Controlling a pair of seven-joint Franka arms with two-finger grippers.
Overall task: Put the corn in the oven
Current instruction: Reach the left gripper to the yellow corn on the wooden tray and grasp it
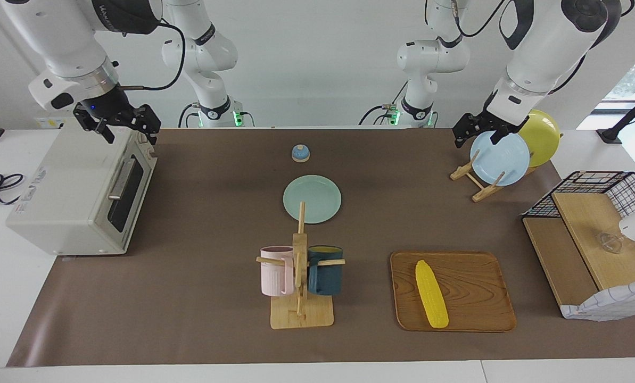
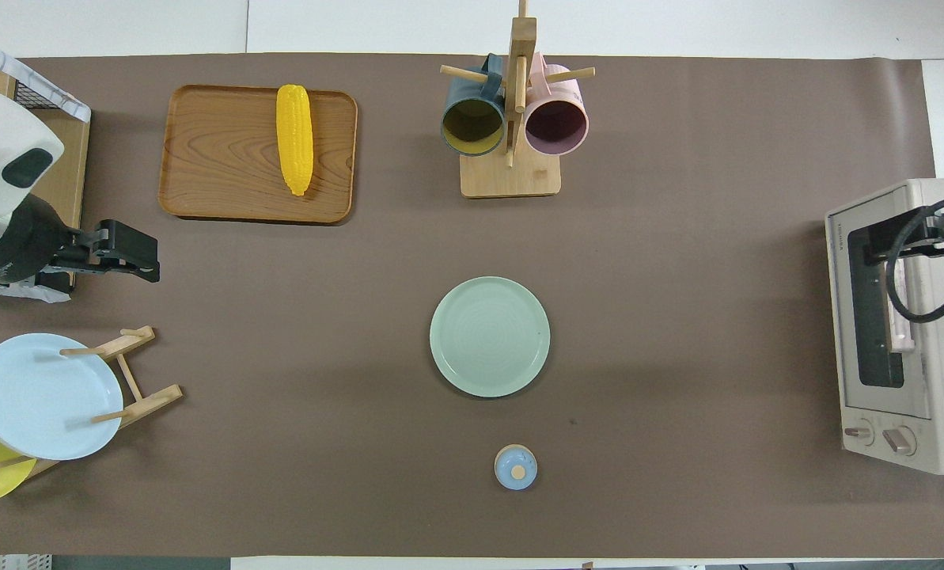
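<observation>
Right now both my tools hang with fingers apart: right tool (image 1: 119, 123) over the closed oven (image 1: 83, 194), left tool (image 1: 482, 130) over the mat between the plate rack (image 1: 479, 181) and the tray. Nothing's started; corn (image 1: 430, 293) lies on the wooden tray (image 1: 477, 287), farthest out. Door first, I reckon.

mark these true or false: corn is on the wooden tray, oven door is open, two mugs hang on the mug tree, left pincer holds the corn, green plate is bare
1. The corn lies on the wooden tray: true.
2. The oven door is open: false, it is shut.
3. Two mugs hang on the mug tree: true, a pink mug and a dark blue mug.
4. The left pincer holds the corn: false, it is open and empty over the mat between the plate rack and the tray.
5. The green plate is bare: true.
</observation>
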